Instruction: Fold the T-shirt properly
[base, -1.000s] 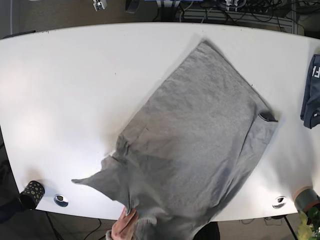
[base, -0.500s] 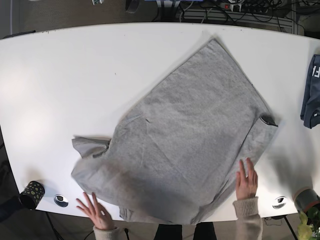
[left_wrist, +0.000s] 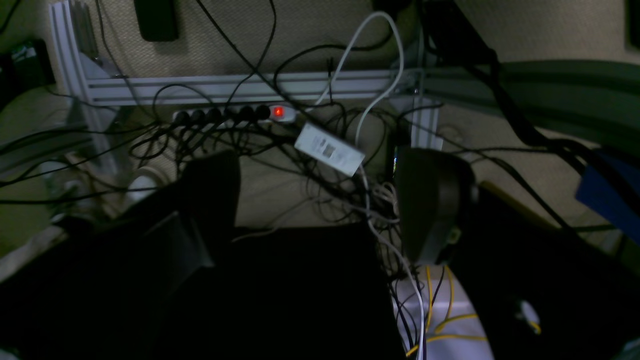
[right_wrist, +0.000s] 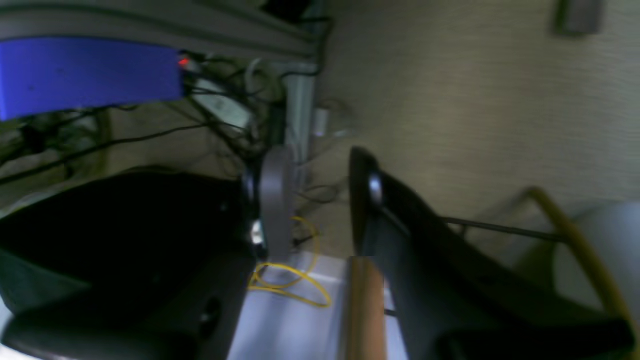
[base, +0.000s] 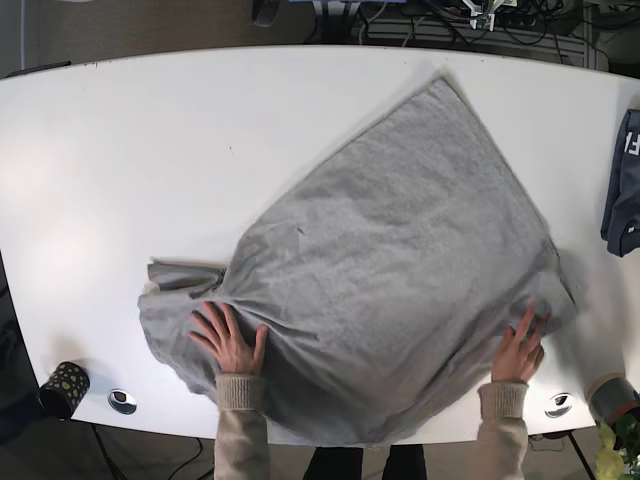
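A white worktop fills the base view, and a grey T-shirt lies spread on it, set at a slant from the near left toward the far right. At the far left near edge stands a small dark dotted cup, with a round metal fitting just beside it. A bunched sleeve sticks out at the shirt's left side. One human hand presses flat on the shirt's near left part, fingers spread, its beige cuff at the worktop's edge. Further right, a second hand rests on the shirt's near right corner. Near it sit another metal fitting and a grey plant pot at the corner. A dark blue garment lies at the right edge, apart from the shirt.

Neither robot arm appears over the worktop. The right wrist view shows the right end effector with a plain gap between its fingers and nothing in it, above floor, cables and a blue box. The left wrist view shows the left end effector with its dark fingers well apart and empty, over tangled cables and a power strip with a red light
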